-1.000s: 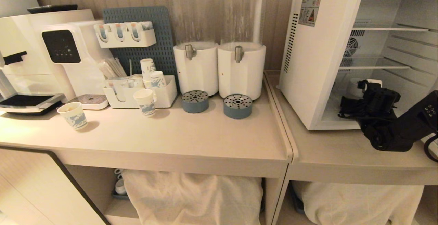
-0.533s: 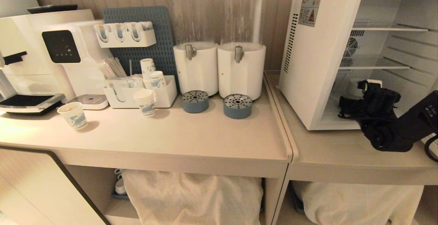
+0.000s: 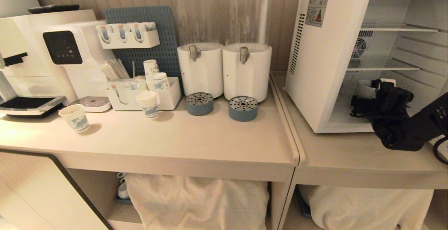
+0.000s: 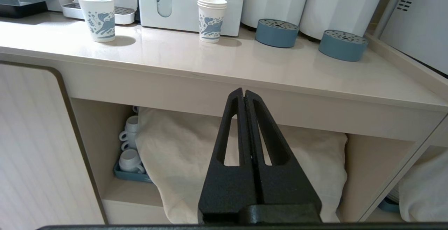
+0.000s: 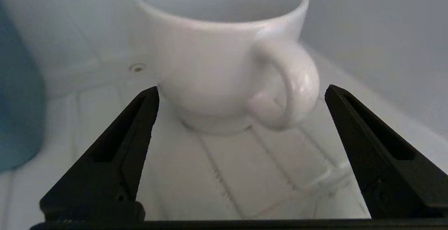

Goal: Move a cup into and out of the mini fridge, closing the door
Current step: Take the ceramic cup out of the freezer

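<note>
The mini fridge (image 3: pixel 315 65) stands open on the right counter; its door is out of view. The white cup (image 3: pixel 364 89) sits upright on the fridge floor, handle turned to the right in my wrist camera (image 5: pixel 217 58). My right gripper (image 3: pixel 375 85) reaches into the lowest compartment. It (image 5: pixel 241 89) is open, its black fingertips (image 5: pixel 150 98) spread wide on either side of the cup's base and handle, holding nothing. My left gripper (image 4: pixel 244 91) is shut and empty, parked low in front of the left counter's edge.
Two drink dispensers (image 3: pixel 224 48), blue drip discs (image 3: pixel 243 108), printed paper cups (image 3: pixel 75 118) and a coffee machine (image 3: pixel 42 55) fill the left counter. Clear shelves (image 3: pixel 385 65) sit above my right hand. A blurred blue shape (image 5: pixel 17 100) lies beside the cup.
My right hand has shifted slightly to the right and up inside the fridge, and more of the cup shows beside it. The left arm has not moved.
</note>
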Controlling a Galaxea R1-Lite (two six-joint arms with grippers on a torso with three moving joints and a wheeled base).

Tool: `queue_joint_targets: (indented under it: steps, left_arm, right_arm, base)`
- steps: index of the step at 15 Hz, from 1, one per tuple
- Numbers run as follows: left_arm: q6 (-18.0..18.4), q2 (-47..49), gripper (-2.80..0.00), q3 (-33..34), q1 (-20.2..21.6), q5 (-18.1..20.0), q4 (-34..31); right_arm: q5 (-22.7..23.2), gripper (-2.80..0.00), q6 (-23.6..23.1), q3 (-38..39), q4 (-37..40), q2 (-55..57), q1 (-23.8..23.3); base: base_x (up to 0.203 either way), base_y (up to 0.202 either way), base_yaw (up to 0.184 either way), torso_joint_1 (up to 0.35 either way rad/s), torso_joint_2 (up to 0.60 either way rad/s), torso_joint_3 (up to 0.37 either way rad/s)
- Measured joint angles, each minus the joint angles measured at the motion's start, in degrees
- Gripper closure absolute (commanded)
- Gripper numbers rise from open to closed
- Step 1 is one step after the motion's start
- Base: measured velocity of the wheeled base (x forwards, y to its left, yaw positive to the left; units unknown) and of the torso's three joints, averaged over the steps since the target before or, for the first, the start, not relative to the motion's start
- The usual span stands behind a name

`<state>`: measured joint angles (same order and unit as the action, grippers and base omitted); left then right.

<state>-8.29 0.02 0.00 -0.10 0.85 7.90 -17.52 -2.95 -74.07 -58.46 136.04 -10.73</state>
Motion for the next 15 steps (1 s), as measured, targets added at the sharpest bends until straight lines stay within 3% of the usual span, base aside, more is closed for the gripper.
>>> queue_joint_targets:
  steps: [15]
  left_arm:
    - [-0.15, 0.0, 0.0, 0.0, 0.0, 0.02, 0.04]
  right_arm:
    - [1.04, -2.8, -1.13, -8.71, 2.1, 4.13, 0.19]
  base:
    - [0.0, 0.0, 0.0, 0.0, 0.0, 0.0]
